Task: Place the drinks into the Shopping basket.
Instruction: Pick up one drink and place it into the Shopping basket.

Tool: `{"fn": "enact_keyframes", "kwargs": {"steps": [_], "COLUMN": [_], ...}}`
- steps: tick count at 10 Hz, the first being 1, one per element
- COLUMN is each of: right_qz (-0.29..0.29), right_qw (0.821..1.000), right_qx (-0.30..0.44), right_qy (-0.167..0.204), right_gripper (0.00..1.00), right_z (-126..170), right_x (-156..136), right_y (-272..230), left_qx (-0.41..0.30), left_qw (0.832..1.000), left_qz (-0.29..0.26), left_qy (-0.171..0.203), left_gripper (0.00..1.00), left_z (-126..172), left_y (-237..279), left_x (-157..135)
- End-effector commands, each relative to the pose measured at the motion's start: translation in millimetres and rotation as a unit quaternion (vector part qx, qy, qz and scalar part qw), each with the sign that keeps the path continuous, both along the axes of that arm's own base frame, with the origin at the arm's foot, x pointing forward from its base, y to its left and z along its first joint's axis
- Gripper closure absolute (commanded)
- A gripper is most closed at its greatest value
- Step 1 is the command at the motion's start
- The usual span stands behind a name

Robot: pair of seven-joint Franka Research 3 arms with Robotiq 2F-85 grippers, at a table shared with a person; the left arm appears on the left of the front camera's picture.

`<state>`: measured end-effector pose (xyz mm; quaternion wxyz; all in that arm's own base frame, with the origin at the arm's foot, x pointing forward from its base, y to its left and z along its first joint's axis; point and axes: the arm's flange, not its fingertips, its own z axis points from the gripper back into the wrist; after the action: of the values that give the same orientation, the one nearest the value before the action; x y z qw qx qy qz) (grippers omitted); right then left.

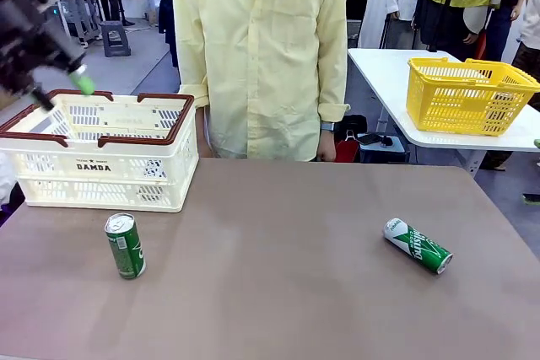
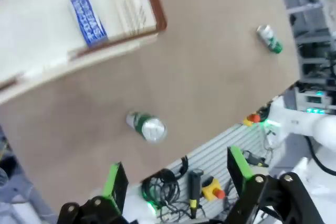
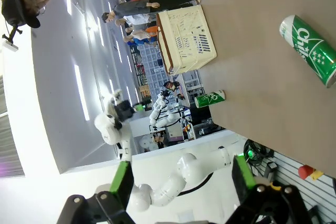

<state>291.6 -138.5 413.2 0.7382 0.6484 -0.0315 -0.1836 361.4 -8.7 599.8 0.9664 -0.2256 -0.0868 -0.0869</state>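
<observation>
The cream Shopping basket [image 1: 101,151] with a red-brown rim stands at the table's far left. In the left wrist view a blue can [image 2: 87,18] lies on the floor of the basket [image 2: 142,19]. One green can [image 1: 125,246] stands upright in front of the basket, also seen from above [image 2: 146,126]. A second green can [image 1: 418,246] lies on its side at the right [image 3: 310,50]. My left gripper [image 1: 61,90] hovers above the basket's left end, blurred, its jaws open and empty [image 2: 177,179]. My right gripper [image 3: 182,179] is open and empty, away from the lying can.
A person in a pale yellow shirt [image 1: 261,56] stands at the table's far edge, beside the basket. A yellow basket [image 1: 468,94] sits on a separate white table at the back right. Bare brown tabletop [image 1: 270,276] lies between the two green cans.
</observation>
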Motion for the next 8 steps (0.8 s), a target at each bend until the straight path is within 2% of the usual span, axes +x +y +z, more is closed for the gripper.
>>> {"fn": "enact_keyframes", "kwargs": {"steps": [1, 2, 3, 4, 5, 6, 7, 8], "right_qz": [0.005, 0.005, 0.005, 0.005, 0.005, 0.005, 0.005, 0.005], "right_qw": [1.000, 1.000, 1.000, 1.000, 1.000, 1.000, 1.000, 1.000], "right_qx": [-0.002, -0.002, -0.002, -0.002, -0.002, -0.002, -0.002, -0.002], "right_qy": [-0.013, -0.013, -0.013, -0.013, -0.013, -0.013, -0.013, -0.013], "right_gripper": [0.00, 0.00, 0.00, 0.00, 0.00, 0.00, 0.00, 0.00], "right_z": [0.5, 0.5, 0.5, 0.5, 0.5, 0.5, 0.5, 0.5], "right_x": [-1.7, -1.7, -1.7, -1.7, -1.7, -1.7, -1.7, -1.7], "right_y": [-1.1, -1.1, -1.1, -1.1, -1.1, -1.1, -1.1, -1.1], "left_qx": [-0.033, -0.081, -0.180, -0.282, -0.355, -0.435, -0.477, -0.544], "left_qw": [0.999, 0.995, 0.983, 0.959, 0.933, 0.897, 0.875, 0.830], "left_qz": [-0.038, -0.048, -0.026, -0.027, -0.022, 0.029, 0.029, 0.096], "left_qy": [-0.009, -0.013, -0.006, -0.026, -0.050, -0.072, -0.076, -0.083], "left_gripper": [0.00, 0.00, 0.00, 0.00, 0.00, 0.00, 0.00, 0.00], "left_z": [-40.8, -56.1, -79.5, -95.9, -108.6, -123.8, -128.2, -136.7], "left_y": [9.8, 24.0, 70.1, 106.4, 130.3, 152.3, 159.4, 166.4], "left_x": [-47.1, -58.5, -59.1, -57.1, -56.6, -51.1, -46.3, -29.2]}}
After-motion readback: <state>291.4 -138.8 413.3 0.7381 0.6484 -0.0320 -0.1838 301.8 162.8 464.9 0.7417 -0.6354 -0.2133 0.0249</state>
